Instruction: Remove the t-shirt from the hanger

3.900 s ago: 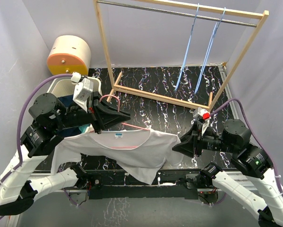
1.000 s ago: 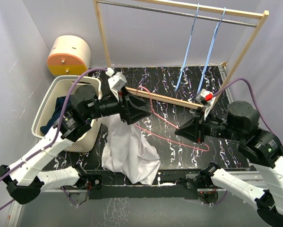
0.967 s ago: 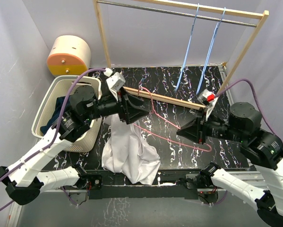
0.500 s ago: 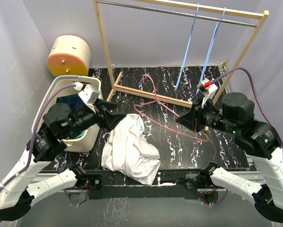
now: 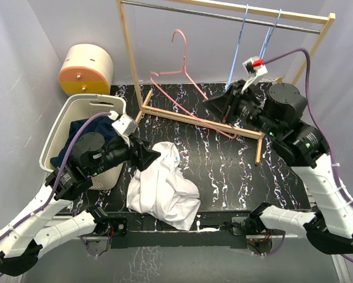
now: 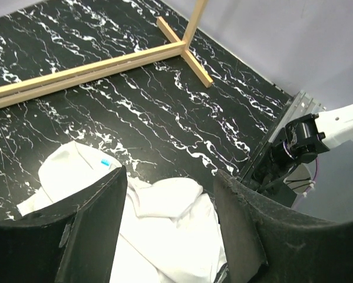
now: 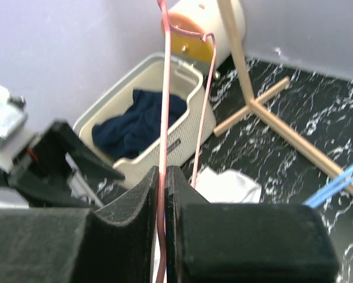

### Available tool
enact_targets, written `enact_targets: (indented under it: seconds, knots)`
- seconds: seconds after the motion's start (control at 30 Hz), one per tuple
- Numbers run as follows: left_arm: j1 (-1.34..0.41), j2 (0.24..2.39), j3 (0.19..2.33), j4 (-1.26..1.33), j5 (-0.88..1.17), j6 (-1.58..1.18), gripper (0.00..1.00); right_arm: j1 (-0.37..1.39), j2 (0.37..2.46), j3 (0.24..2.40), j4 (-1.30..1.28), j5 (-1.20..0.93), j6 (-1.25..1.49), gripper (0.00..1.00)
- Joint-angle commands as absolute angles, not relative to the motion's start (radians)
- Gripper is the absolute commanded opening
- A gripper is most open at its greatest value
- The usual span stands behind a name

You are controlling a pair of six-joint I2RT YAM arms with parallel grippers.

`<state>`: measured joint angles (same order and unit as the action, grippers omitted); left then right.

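The white t-shirt (image 5: 161,188) lies crumpled on the black marbled table, off the hanger; it also shows in the left wrist view (image 6: 158,236) and the right wrist view (image 7: 229,186). The bare pink hanger (image 5: 182,76) hangs in the air in front of the wooden rack, its hook just under the top rail. My right gripper (image 5: 223,109) is shut on the hanger's wire (image 7: 163,118), which runs between the pressed jaws (image 7: 162,171). My left gripper (image 5: 149,156) hovers open just left of and above the shirt (image 6: 170,183), holding nothing.
A cream laundry basket (image 5: 91,101) with dark blue clothes (image 5: 82,130) stands at the left. The wooden rack (image 5: 129,53) spans the back, with two blue hangers (image 5: 235,59) on its rail. An orange and cream drum (image 5: 85,68) sits back left.
My right arm has lifted the pink hanger from low over the table up to the rack's rail. The left gripper has come down lower. The shirt lies still.
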<state>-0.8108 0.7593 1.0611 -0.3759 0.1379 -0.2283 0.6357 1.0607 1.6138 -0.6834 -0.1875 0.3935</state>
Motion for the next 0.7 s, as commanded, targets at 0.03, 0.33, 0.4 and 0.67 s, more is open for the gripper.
enact_targets:
  seconds: [0.03,0.33,0.4,0.67]
  knots:
    - [-0.81,0.756,1.02,-0.376,0.168,-0.253,0.59,0.633,1.156,1.721,-0.464,-0.011,0.41,0.08]
    - [-0.81,0.729,0.963,-0.368,0.17,-0.271,0.59,0.634,1.216,1.725,-0.269,0.236,0.357,0.08]
    - [-0.81,0.728,0.955,-0.368,0.171,-0.274,0.59,0.633,1.219,1.717,-0.24,0.277,0.345,0.08]
    - [-0.81,0.775,0.94,-0.404,0.127,-0.305,0.59,0.634,1.284,1.713,-0.208,0.39,0.323,0.08]
